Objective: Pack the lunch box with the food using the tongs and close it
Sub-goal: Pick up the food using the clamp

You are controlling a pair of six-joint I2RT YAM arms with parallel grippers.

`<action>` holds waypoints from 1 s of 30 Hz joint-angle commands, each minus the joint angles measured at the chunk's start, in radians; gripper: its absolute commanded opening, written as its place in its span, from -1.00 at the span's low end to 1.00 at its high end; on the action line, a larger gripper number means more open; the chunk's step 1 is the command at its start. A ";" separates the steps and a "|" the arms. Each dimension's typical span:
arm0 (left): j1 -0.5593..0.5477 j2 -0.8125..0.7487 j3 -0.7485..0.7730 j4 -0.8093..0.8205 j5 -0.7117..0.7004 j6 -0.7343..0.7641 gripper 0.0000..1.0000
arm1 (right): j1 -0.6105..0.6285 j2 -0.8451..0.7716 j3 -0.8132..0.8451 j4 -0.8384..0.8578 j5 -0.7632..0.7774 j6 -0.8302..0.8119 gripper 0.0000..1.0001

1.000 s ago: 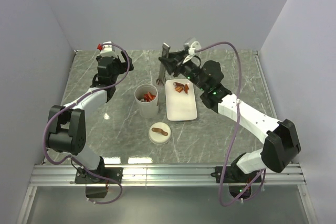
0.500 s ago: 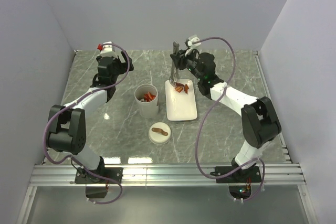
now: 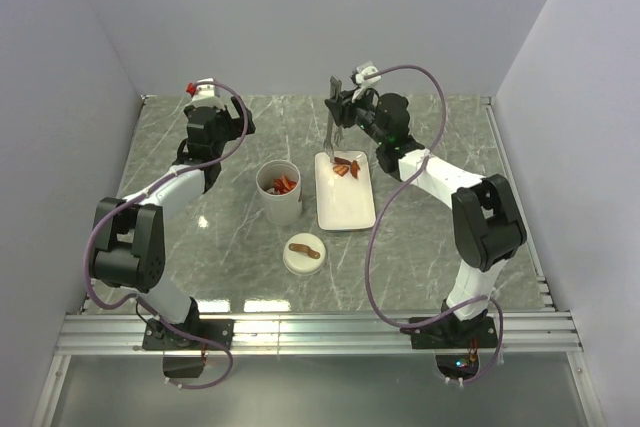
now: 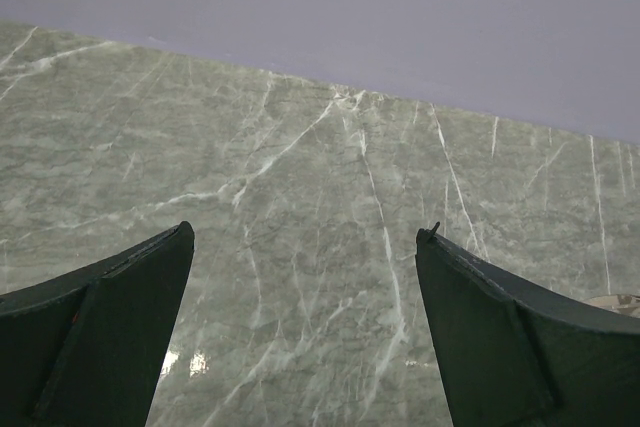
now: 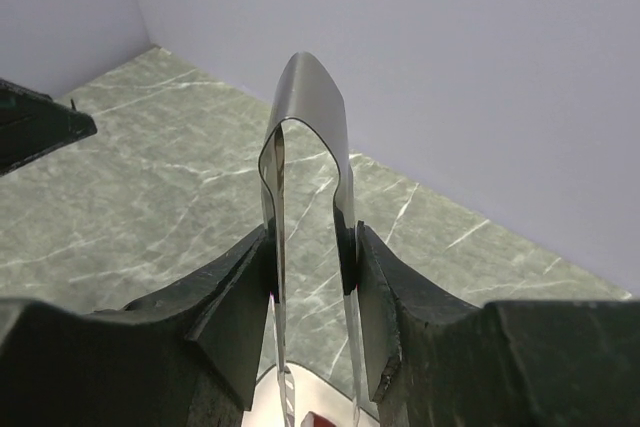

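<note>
The right jaws are clamping both arms of the tongs point(image 5: 310, 97), tips hanging below them over the food point(image 3: 343, 167); the left jaws are standing wide, empty. Advisable: centring the tips on one piece, squeezing gently, then lifting toward the lunch box point(image 3: 280, 197) at the jaws' left.
</note>
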 commanded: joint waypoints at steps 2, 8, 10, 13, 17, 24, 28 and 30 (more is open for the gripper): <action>0.003 0.005 0.041 0.019 -0.010 -0.001 0.99 | -0.008 0.019 0.038 0.036 -0.059 -0.019 -0.10; 0.003 0.004 0.039 0.019 -0.007 -0.001 0.99 | -0.007 0.037 0.038 0.017 -0.077 -0.024 -0.10; 0.003 0.002 0.038 0.019 -0.007 -0.003 0.99 | -0.009 0.045 0.040 0.006 -0.079 -0.029 -0.10; 0.003 0.004 0.038 0.019 -0.007 -0.003 0.99 | -0.007 0.056 0.044 -0.011 -0.082 -0.038 -0.10; 0.003 0.005 0.039 0.019 -0.007 -0.003 0.99 | -0.007 0.066 0.049 -0.030 -0.088 -0.044 -0.11; 0.003 0.005 0.039 0.019 -0.007 -0.003 0.99 | -0.008 0.056 0.031 -0.019 -0.069 -0.050 -0.41; 0.004 0.007 0.041 0.019 -0.005 -0.003 0.99 | -0.009 0.027 0.032 -0.033 -0.059 -0.061 -0.58; 0.004 0.004 0.038 0.021 -0.007 -0.003 0.99 | -0.007 0.002 0.023 -0.028 -0.054 -0.065 -0.64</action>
